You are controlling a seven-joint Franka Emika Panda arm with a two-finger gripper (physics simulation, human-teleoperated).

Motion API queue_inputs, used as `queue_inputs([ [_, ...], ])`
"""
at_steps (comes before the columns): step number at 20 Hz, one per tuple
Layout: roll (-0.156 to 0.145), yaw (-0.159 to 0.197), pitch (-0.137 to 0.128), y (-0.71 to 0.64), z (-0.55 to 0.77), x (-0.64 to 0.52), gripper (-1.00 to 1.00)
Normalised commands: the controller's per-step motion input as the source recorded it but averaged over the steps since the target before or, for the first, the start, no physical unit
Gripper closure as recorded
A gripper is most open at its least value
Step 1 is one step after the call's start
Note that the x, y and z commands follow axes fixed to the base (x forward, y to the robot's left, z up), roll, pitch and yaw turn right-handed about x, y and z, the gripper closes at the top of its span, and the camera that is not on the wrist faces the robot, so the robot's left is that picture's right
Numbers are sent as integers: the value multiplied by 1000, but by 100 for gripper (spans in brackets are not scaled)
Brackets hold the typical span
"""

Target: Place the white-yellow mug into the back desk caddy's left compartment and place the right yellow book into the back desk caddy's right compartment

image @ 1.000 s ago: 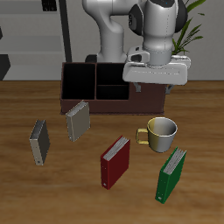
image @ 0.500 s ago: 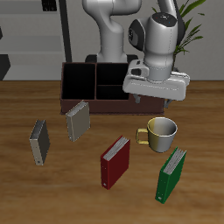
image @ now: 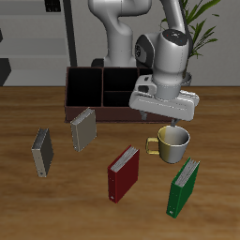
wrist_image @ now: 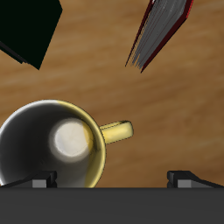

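The white-yellow mug (image: pixel 174 142) stands upright on the table, its handle (wrist_image: pixel 115 131) pointing toward the red book. My gripper (image: pixel 168 119) hangs just above the mug's rim, open, fingers spread wide with nothing between them; in the wrist view (wrist_image: pixel 114 179) the mug (wrist_image: pixel 54 145) lies directly below. The right yellow book (image: pixel 41 152), dark grey with cream page edges, lies far from the gripper on the other side of the table. The back desk caddy (image: pixel 98 114) sits behind, one big black end section (image: pixel 84 87) showing, its other end hidden by my arm.
A tan-grey book (image: pixel 83 129) leans in front of the caddy. A red book (image: pixel 123 172) and a green book (image: pixel 184 186) lie near the table's front edge, close to the mug; the red book (wrist_image: pixel 163 30) and green book (wrist_image: pixel 26 31) flank it.
My gripper has come down and forward from in front of the caddy to just over the mug. The mug and books have not moved.
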Motion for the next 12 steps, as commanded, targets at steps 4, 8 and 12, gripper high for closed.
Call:
queue_inputs([
  [4, -21, -51, 22, -106, -275, 20, -100],
  [8, 10, -50, 79, -65, -419, -9, -100],
  [12, 42, -57, 92, 11, -448, -136, -100],
])
